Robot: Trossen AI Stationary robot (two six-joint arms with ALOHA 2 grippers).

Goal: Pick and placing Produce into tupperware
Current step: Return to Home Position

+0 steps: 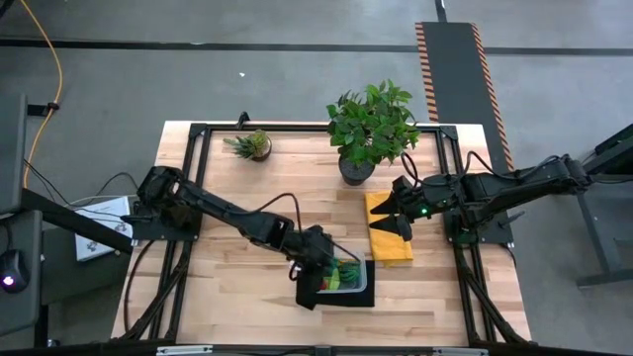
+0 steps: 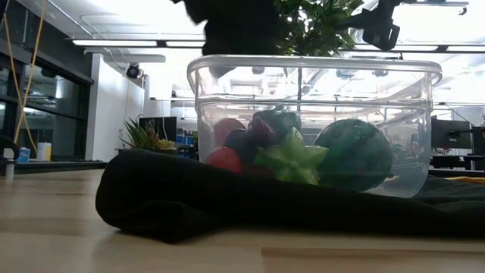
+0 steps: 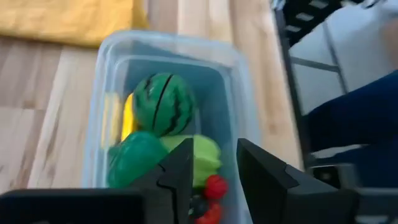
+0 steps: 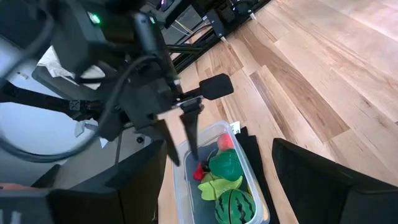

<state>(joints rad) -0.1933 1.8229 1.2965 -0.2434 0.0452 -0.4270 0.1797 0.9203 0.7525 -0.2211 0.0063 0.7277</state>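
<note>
tupperware [image 2: 318,91] rests on black mat [image 2: 189,205] atop wooden table [image 1: 237,297].

Light wood table [image 1: 247,188] w/ black metal frame [image 1: 297,126] round the top. Big leafy potted plant [image 1: 373,124] at far edge, small spiky plant [image 1: 252,145] well apart from it, further left. Yellow cloth [image 1: 394,249] lies flat just in front of big plant's pot. Black mat [image 2: 174,201] beside cloth, edge rumpled. On floor: orange cable [image 1: 54,59] & dark strip [image 1: 450,69] w/ striped edges
</note>
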